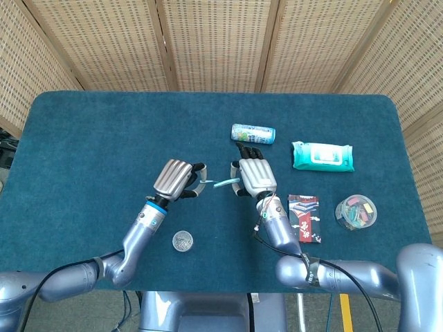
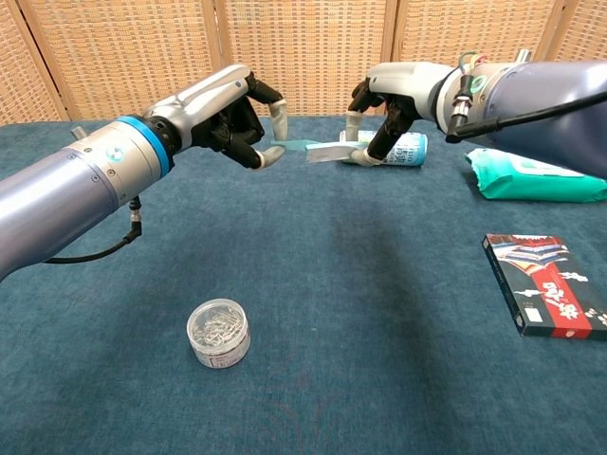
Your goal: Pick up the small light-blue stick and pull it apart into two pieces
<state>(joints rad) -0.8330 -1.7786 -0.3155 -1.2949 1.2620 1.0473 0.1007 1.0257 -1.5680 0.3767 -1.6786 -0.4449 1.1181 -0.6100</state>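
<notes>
The small light-blue stick (image 1: 220, 183) hangs level above the table between my two hands, also seen in the chest view as the stick (image 2: 324, 150). My right hand (image 1: 253, 176) pinches its right end between thumb and fingers; in the chest view that right hand (image 2: 391, 95) is in front of the can. My left hand (image 1: 177, 178) has its thumb and a finger closed around the stick's darker left end, and the other fingers curl in. The chest view shows the left hand (image 2: 235, 116) at the same height as the right. The stick is in one piece.
A light-blue can (image 1: 253, 133) lies behind the hands. A teal wipes pack (image 1: 322, 156) and a black-and-red box (image 1: 304, 218) sit to the right, with a round tub of coloured clips (image 1: 356, 211). A small clear jar of paper clips (image 2: 219, 333) stands near the front.
</notes>
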